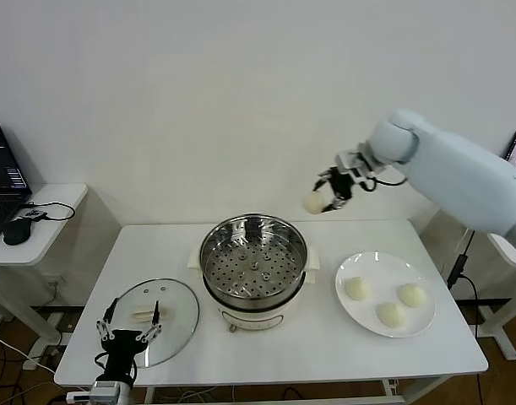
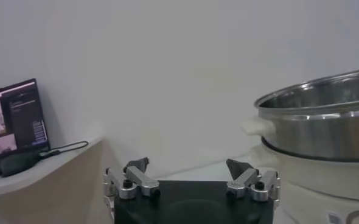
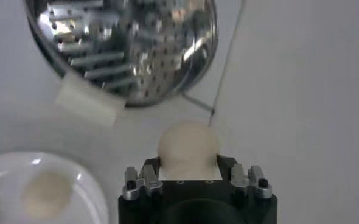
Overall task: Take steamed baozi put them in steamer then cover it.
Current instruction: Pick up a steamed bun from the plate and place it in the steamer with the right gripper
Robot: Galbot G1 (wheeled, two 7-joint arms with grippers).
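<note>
We see the right hand point(image 1: 329, 196) raised above the worktop point(image 1: 342, 350), behind and to the right of the steamer point(image 1: 253, 268), its fingers closed around one steamed baozi point(image 1: 313, 202). Three more baozi point(image 1: 356, 288) lie on the white plate point(image 1: 369, 260) to the steamer's right. The steamer stands uncovered at the middle of the worktop, its perforated tray point(image 1: 254, 266) bare. The glass lid point(image 1: 177, 325) lies flat to its left. The left hand point(image 1: 127, 331) is held level above the worktop's front left edge by the lid, fingers spread apart and holding nothing.
</note>
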